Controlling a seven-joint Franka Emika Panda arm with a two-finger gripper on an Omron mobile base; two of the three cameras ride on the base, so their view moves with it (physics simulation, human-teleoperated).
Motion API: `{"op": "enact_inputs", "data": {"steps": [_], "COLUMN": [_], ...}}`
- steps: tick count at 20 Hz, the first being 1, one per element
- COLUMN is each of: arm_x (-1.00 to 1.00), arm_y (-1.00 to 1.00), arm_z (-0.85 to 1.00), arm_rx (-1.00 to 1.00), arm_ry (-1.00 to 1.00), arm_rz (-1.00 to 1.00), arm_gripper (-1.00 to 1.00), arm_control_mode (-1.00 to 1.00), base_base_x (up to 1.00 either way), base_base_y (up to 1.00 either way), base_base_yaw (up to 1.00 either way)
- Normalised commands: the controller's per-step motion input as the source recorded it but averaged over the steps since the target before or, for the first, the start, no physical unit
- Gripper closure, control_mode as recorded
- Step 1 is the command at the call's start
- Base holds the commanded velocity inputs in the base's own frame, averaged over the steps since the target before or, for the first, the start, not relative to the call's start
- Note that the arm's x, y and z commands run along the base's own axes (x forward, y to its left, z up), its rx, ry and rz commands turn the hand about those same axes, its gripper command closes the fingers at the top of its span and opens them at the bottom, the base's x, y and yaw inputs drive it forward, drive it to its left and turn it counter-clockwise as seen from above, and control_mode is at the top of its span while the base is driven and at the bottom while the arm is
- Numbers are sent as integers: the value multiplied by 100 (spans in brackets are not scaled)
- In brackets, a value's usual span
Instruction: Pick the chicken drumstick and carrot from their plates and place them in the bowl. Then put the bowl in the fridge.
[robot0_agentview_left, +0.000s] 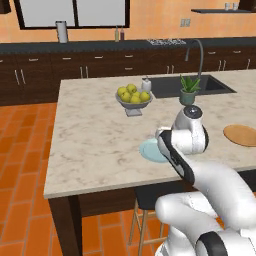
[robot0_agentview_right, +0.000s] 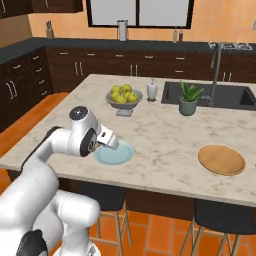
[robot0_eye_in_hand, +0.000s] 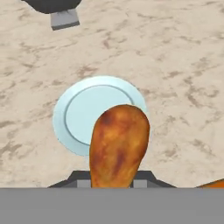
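Hand view: fingers (robot0_eye_in_hand: 113, 183) gripping chicken drumstick (robot0_eye_in_hand: 119, 144) above light blue plate (robot0_eye_in_hand: 81, 111); no readable writing.

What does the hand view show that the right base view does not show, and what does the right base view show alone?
Hand view alone: the golden-brown chicken drumstick, close to the camera, above the round light blue plate.
Right base view alone: the round tan wooden plate, the small green potted plant, the dark sink and the white arm.
Both: the light blue plate, the beige marble counter and the grey footed bowl of yellow-green fruit.
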Motion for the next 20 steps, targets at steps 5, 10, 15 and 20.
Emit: {"op": "enact_inputs", "data": {"steps": [5,10,15,20], "arm_x": [-17,0,0,0], "arm_y": [-14,0,0,0], "arm_z": [9,0,0,0], "arm_rx": [0,0,0,0], "arm_ry": [-2,0,0,0], "arm_rz": [-1,0,0,0], "arm_gripper": [100,100,100,100], "arm_control_mode": [100,100,100,100], "base_base_x": [-14,0,-1,10], "base_base_y": [-80,-100,-100,-100], "base_base_yaw": [-11,-17,-16,-8]}}
